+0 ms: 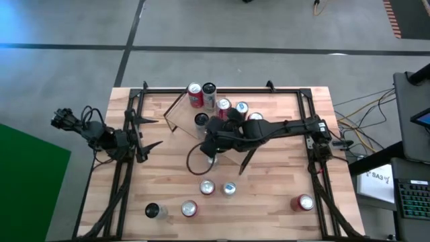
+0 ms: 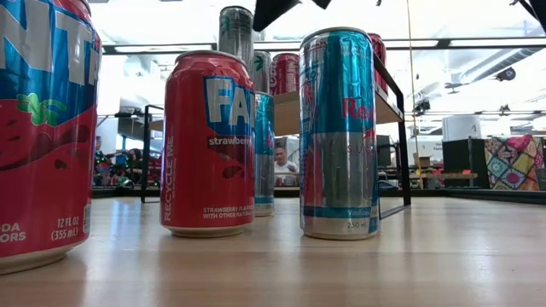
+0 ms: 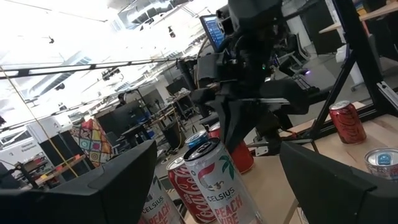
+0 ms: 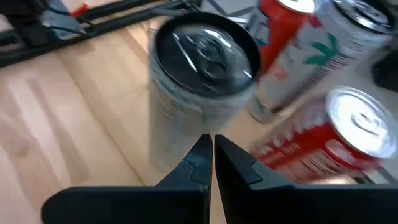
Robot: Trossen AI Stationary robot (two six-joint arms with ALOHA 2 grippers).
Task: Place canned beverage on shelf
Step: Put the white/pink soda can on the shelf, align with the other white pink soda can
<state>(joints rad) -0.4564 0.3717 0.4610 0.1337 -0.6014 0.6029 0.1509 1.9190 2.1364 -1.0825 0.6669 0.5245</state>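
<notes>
The shelf [image 1: 176,115] stands at the table's far middle, a light-wood plank on black frames. Several cans stand on it: a red one [image 1: 195,95], a dark one [image 1: 209,90] and a silver can with a black top [image 4: 205,56] near its left end. My right gripper [image 4: 211,142] is shut and slants down just beside the black-topped can [image 1: 201,121]. My left gripper [image 1: 149,132] waits open at the table's left. In its wrist view a Celsius can [image 3: 214,180] and a red cola can [image 3: 186,186] stand beyond its fingers. My right gripper has its shut fingertips [image 4: 202,146] right at the side wall of the black-topped can [image 4: 180,124], coming from above at a slant. Whether they touch the can, I cannot tell. The can stands upright.
Loose cans stand near the table's front edge: two silver-topped [image 1: 207,188] [image 1: 229,189], a red one [image 1: 189,208], a dark one [image 1: 154,211] and a red one at the right [image 1: 304,202]. Black frame rails [image 1: 316,154] run along the table's sides. A cable loop [image 1: 195,161] hangs under the right arm.
</notes>
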